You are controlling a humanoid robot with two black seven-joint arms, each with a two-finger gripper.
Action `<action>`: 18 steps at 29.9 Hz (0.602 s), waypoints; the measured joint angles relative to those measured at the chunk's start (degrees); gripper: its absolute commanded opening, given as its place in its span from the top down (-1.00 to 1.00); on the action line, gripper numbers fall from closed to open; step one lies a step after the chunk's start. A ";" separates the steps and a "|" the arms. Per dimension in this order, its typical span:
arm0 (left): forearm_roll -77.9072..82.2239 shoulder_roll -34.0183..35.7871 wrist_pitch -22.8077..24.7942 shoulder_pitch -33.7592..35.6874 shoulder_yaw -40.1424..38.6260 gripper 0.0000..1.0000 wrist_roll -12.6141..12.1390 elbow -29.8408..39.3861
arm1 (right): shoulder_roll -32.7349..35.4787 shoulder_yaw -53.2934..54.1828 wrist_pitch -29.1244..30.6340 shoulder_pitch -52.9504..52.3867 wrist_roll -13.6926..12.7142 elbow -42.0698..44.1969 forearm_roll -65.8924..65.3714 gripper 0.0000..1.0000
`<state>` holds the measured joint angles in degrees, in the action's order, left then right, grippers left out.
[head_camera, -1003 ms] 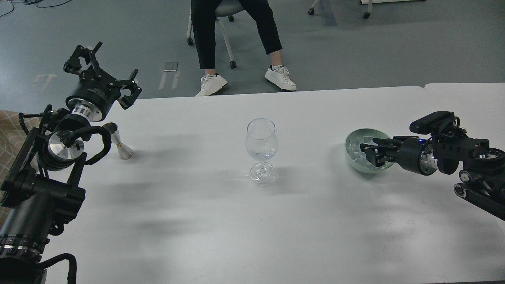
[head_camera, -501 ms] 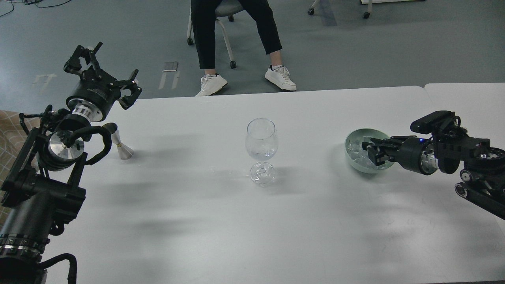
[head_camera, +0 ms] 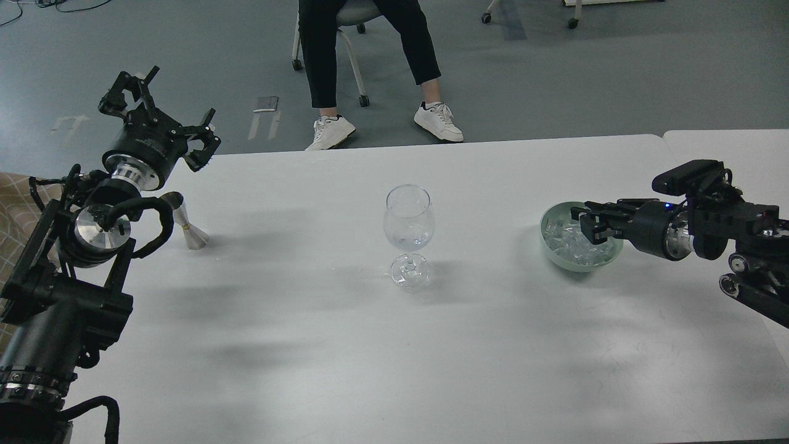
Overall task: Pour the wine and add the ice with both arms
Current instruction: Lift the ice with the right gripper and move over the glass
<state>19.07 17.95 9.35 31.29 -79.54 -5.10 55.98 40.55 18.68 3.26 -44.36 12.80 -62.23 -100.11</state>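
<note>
A clear wine glass (head_camera: 408,221) stands upright mid-table, with something clear and glinting low in its bowl. A pale green bowl (head_camera: 547,245) to its right holds several ice cubes (head_camera: 572,244). My right gripper (head_camera: 590,223) hangs just above the bowl's right half and points left. Its fingers are dark and close together, and I cannot tell whether they hold ice. My left gripper (head_camera: 165,112) is open and empty, raised over the table's far left corner. A silver jigger (head_camera: 186,222) stands just below it, beside my left arm.
A seated person's legs and white shoes (head_camera: 333,131) are just beyond the table's far edge. A second table (head_camera: 727,145) adjoins at the right. A beige patterned cloth (head_camera: 12,203) lies at the left edge.
My right gripper has risen out of the bowl and drawn slightly right and back, uncovering more of the ice. The left arm, glass and jigger have not moved.
</note>
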 measured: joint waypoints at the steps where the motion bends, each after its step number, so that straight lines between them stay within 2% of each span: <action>1: 0.00 0.04 0.01 0.00 0.00 -0.93 0.00 0.00 | 0.29 1.54 -0.05 -0.02 0.00 -0.80 0.02 0.99; 11: 0.05 0.35 -0.09 0.19 0.00 -0.93 -0.09 0.00 | 1.39 13.38 -0.09 0.08 -0.73 -16.00 0.02 0.99; 18: 0.00 0.52 -0.11 0.19 0.00 -0.93 -0.09 0.01 | -1.32 15.21 0.17 -0.25 -0.93 -24.90 -0.12 1.00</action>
<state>19.08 18.46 9.24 31.48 -79.54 -5.18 55.99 39.23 33.90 3.43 -44.62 11.87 -87.13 -100.23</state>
